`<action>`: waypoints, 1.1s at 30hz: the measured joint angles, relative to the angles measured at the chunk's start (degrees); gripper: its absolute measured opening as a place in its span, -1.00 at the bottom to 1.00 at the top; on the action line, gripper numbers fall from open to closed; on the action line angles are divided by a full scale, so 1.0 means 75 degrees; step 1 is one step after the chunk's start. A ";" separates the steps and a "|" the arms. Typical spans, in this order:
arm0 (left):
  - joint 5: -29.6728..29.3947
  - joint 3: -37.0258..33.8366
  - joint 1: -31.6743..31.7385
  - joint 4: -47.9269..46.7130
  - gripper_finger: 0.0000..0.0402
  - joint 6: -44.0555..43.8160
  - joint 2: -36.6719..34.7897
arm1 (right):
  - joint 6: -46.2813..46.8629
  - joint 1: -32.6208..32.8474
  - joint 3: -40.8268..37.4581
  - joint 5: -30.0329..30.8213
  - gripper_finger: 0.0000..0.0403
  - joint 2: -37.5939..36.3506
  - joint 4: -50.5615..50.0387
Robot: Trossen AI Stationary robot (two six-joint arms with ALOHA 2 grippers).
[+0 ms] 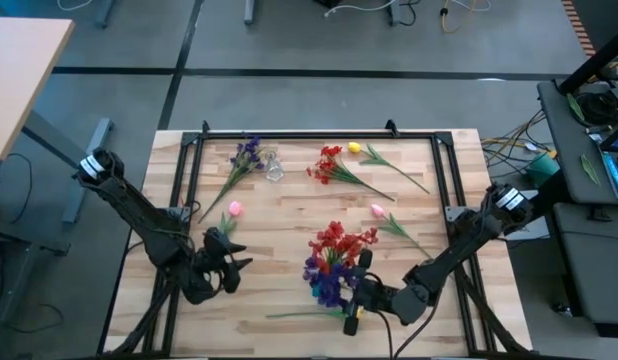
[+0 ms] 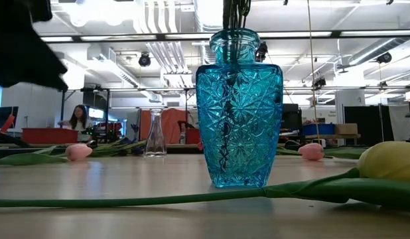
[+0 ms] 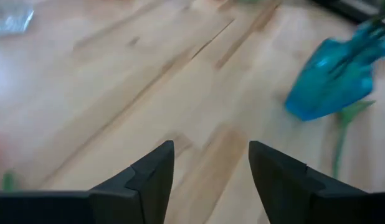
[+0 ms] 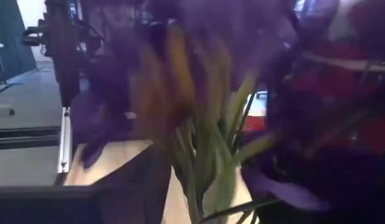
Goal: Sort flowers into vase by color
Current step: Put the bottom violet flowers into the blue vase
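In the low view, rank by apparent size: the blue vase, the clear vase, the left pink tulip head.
1. Blue vase, by far the largest, though nearest the camera.
2. Clear vase, farther back.
3. Left pink tulip head, smallest.

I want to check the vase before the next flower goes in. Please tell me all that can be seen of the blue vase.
The blue vase looks like clear turquoise glass, cut with star patterns, with broad shoulders, a short ribbed neck and a narrower base. It stands upright on the wooden table, near its front edge. Dark stems show through the glass, and from above red flowers and purple flowers fill its mouth. A green stem lies on the table in front of its base; whether they touch cannot be told.
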 joint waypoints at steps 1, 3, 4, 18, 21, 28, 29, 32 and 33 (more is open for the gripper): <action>0.0177 0.0000 0.0025 -0.0200 -0.02 -0.0226 0.0000 | 0.0019 0.0031 0.0000 0.0000 0.00 0.0000 -0.0002; 0.0555 -0.0004 0.0107 -0.0602 0.04 -0.0614 0.0003 | 0.0121 0.0081 0.0000 0.0000 0.08 0.0000 -0.0015; 0.0736 -0.0009 0.0154 -0.0820 0.07 -0.0783 0.0004 | 0.0227 0.0099 0.0000 0.0000 0.11 0.0000 -0.0033; 0.1762 0.0227 0.0616 -0.1921 0.47 -0.1549 0.0583 | 0.2215 0.0110 0.0823 0.0389 0.40 -0.0052 -0.3259; 0.1866 0.0335 0.0616 -0.2009 0.48 -0.1547 0.0749 | 0.2658 0.0136 0.1073 0.0385 0.39 -0.0052 -0.4004; 0.2049 0.0539 0.0613 -0.2142 0.48 -0.1550 0.1042 | 0.4517 0.0145 0.1705 0.0276 0.38 -0.0055 -0.6528; 0.2046 0.0558 0.0613 -0.2159 0.48 -0.1550 0.1070 | 0.4768 0.0145 0.1776 0.0182 0.38 -0.0053 -0.6826; 0.2048 0.0601 0.0613 -0.2297 0.48 -0.1627 0.1123 | 0.5322 0.0145 0.1954 -0.0095 0.39 -0.0052 -0.7416; 0.2051 0.0606 0.0613 -0.2348 0.48 -0.1677 0.1128 | 0.5403 0.0145 0.1995 -0.0201 0.39 -0.0055 -0.7547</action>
